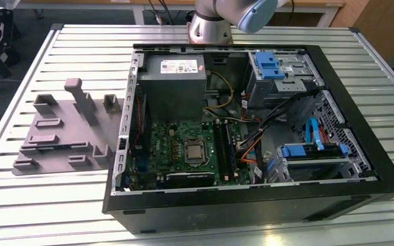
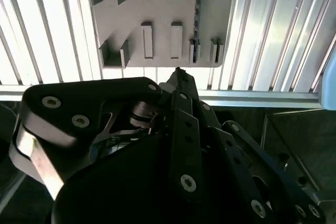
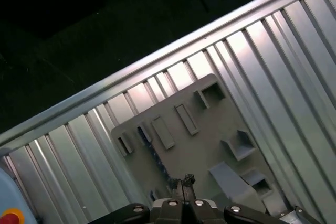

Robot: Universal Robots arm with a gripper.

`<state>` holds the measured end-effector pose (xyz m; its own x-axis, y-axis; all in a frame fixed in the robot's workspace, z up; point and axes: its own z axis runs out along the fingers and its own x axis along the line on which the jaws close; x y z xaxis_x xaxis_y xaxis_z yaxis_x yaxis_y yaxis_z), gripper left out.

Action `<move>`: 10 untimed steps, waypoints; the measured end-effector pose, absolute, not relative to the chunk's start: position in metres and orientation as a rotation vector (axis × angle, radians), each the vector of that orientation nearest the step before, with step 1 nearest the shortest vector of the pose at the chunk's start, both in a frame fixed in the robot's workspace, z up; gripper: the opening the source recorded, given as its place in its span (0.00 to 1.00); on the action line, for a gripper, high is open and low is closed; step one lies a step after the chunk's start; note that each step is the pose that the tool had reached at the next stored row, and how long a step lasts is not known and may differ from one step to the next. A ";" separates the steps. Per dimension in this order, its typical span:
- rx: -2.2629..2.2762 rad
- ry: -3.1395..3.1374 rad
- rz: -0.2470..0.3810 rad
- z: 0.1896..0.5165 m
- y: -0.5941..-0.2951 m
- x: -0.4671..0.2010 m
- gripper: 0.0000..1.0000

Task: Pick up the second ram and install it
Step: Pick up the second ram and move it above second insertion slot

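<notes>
Overhead, tool (image 3: 181,181) tips together — above grey fixture (image 3: 210,129) with second ram (image 2: 198,9) on ribbed metal table (image 3: 294,66)

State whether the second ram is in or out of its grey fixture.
In. In the second wrist view the second ram stands on edge in the grey fixture, with nothing gripping it.

Glare whitens the slatted table (image 2: 47,35); light fills the computer case (image 1: 252,210).
</notes>
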<state>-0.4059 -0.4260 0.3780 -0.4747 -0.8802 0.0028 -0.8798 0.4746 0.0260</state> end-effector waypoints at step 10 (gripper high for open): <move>1.833 -2.529 -0.030 0.377 -0.426 -0.406 0.11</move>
<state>-0.4059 -0.4260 0.3772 -0.3112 -0.9503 0.0028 -0.9500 0.3112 0.0260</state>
